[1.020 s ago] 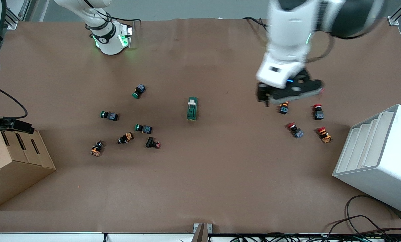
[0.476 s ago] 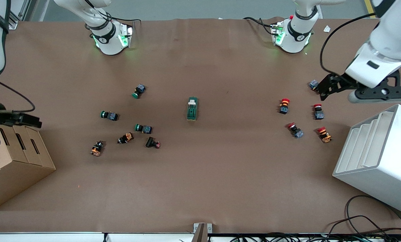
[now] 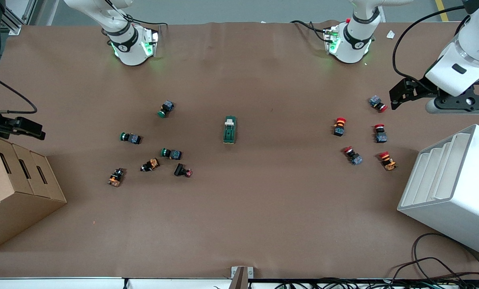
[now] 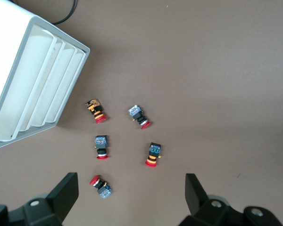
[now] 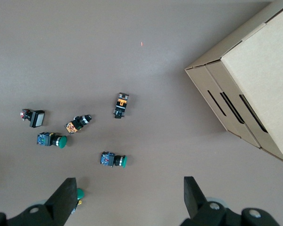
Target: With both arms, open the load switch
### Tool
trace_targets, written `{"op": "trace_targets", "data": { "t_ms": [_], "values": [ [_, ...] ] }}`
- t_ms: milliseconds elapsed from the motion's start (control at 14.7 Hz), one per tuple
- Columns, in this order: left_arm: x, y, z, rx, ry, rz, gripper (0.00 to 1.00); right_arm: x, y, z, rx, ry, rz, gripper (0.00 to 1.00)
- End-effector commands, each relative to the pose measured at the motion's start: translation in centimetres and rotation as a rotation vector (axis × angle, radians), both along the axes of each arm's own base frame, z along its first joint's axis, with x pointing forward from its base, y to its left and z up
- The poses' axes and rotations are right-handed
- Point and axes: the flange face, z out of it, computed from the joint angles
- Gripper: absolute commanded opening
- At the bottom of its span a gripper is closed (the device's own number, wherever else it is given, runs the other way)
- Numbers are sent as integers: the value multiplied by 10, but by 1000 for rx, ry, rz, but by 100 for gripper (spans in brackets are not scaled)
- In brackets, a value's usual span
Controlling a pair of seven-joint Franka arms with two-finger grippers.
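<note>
The load switch (image 3: 230,129), a dark green oblong block with a white toggle piece at the end toward the robots, lies alone mid-table. My left gripper (image 3: 399,95) hangs open high over the left arm's end of the table, above a group of red push-buttons (image 4: 151,154). Its fingers (image 4: 66,194) are wide apart with nothing between them. My right gripper (image 3: 27,129) hangs open high over the right arm's end, by the cardboard box. Its fingers (image 5: 66,197) are also empty, with green push-buttons (image 5: 113,160) far below.
Several red-capped push-buttons (image 3: 339,125) lie toward the left arm's end, beside a white slotted rack (image 3: 456,188). Several green, orange and black push-buttons (image 3: 171,153) lie toward the right arm's end, near a cardboard box (image 3: 15,188). Cables (image 3: 436,269) lie at the table's front corner.
The left arm has swung away from over the red push-buttons toward its own end of the table. The right gripper has drifted from over the box toward the robots' side.
</note>
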Motion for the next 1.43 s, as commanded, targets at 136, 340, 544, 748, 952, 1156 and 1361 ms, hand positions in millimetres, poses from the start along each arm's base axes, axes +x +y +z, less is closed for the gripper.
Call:
{"op": "trace_targets", "data": {
  "t_ms": [136,340,544,748,952,1156,1361],
  "values": [
    [-15,15,7,-37,-3,0,100,-32,-12,3,1,19,2,100],
    [-13,19,6,-37,-3,3,100,-43,-10,9,4,48,7,100],
    [-13,20,9,-39,-3,3,100,-52,-21,23,7,36,-10,100],
    [-12,20,10,-40,-4,3,100,-57,-21,29,5,28,-4,100],
    [-10,20,12,-41,-10,5,100,-63,-12,39,-2,10,14,100],
    [-11,21,15,-41,-15,6,100,-66,-6,46,-4,-2,25,100],
    [-10,25,22,-44,-30,12,100,-69,4,48,-6,-3,44,100]
  ]
}}
